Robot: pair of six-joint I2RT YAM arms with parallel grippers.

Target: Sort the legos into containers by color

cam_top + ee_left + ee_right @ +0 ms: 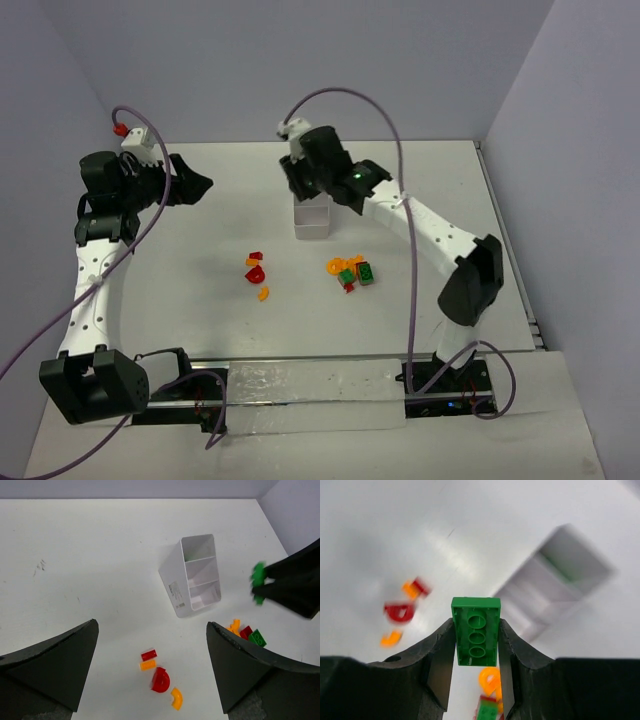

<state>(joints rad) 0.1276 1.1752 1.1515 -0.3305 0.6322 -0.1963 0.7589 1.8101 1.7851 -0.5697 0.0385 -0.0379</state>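
My right gripper [476, 626] is shut on a green lego brick [476, 640], its hollow underside facing the camera. From above, that gripper [302, 188] hangs over the far end of the white three-compartment tray of containers [312, 232]. The left wrist view shows the same green brick [258, 575] held to the right of the tray [172, 582]. My left gripper [151, 625] stands wide open and holds nothing, back at the left [198, 185]. On the table lie a red brick [148, 655], an orange brick [147, 665], a red half-round [161, 680] and an orange curve [176, 698].
A second cluster of orange, red and green legos [352, 270] lies to the right of the first [256, 272], both in front of the tray. Walls close the table at the back and both sides. Purple cables loop over both arms.
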